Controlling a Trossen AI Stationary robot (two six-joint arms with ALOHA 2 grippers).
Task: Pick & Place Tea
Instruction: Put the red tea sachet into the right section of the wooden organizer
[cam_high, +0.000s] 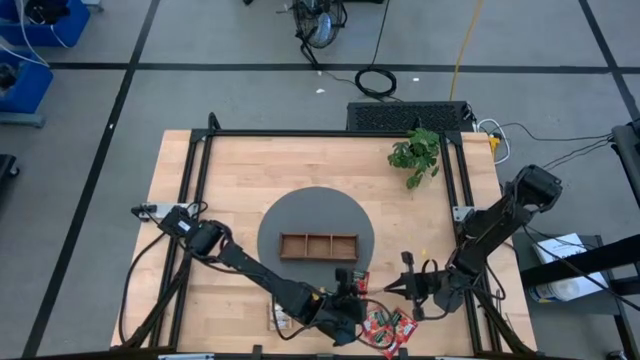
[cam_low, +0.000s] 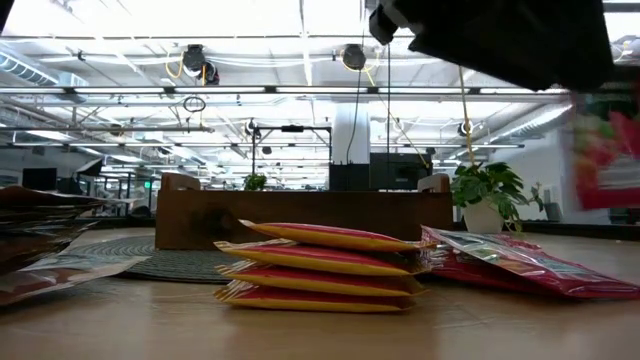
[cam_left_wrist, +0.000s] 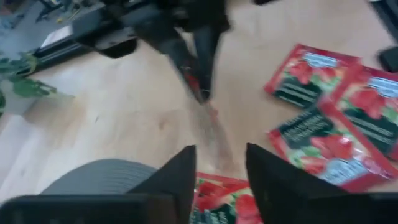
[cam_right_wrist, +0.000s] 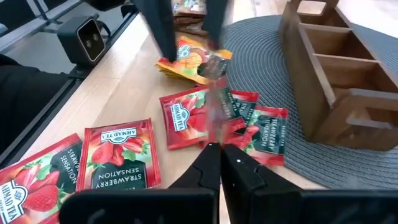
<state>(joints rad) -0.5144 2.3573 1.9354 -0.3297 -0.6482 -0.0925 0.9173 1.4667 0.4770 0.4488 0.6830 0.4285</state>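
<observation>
Your left gripper (cam_high: 352, 290), fingers parted and empty, hangs over red tea sachets (cam_right_wrist: 186, 117) near the wooden tray (cam_high: 318, 245); right gripper (cam_high: 404, 283) shut on a red tea sachet.

- From overhead I see my two arms, the matte black jointed left arm (cam_high: 250, 268) and its twin, the right arm (cam_high: 500, 222), both built of blocky segments.
- Thin black cables loop beside each base.
- My left gripper (cam_left_wrist: 221, 177) has two flat, dark, square-edged fingers (cam_left_wrist: 180, 180).
</observation>
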